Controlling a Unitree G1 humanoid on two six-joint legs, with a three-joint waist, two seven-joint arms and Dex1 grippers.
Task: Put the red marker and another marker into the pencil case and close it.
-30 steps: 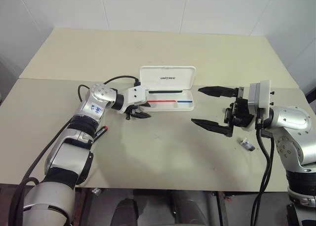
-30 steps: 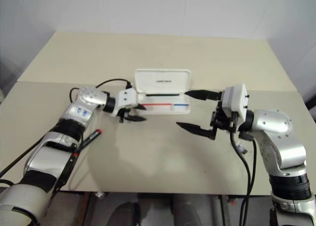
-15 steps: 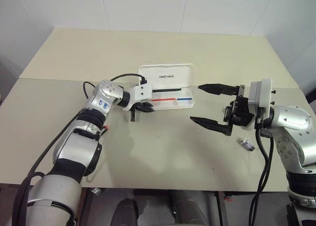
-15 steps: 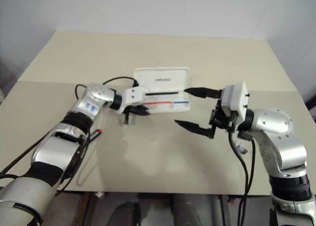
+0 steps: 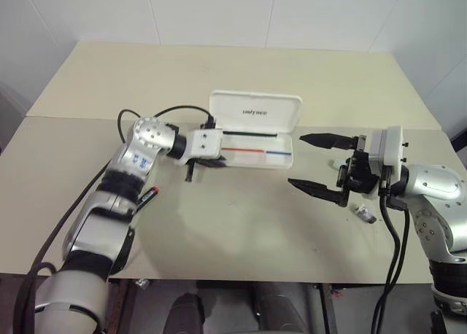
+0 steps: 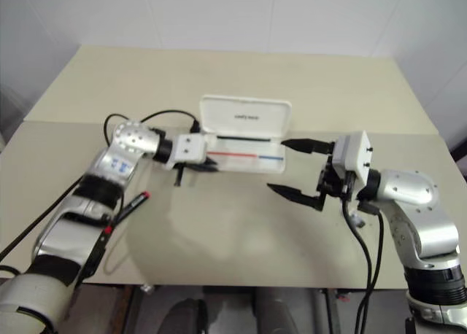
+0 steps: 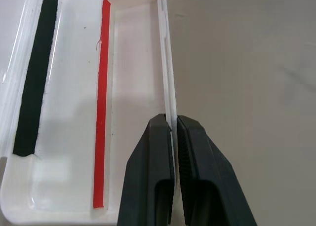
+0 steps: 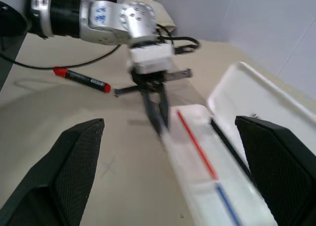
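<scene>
The red marker is lying nearer than the case, beside the left arm. The left gripper is pinching the case's front wall; a pull could drag or tip it. The right gripper is hanging spread wide, empty, right of the case.

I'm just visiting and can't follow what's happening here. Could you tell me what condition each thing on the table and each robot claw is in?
pencil case: open, lid raised, no marker inside.
red marker: capped, lying on the table beside the left arm, apart from the case.
left gripper: shut on the front wall of the case's tray.
right gripper: open wide, holding nothing, near the case's other end.
small dark object: lying on the table under the right arm.
</scene>
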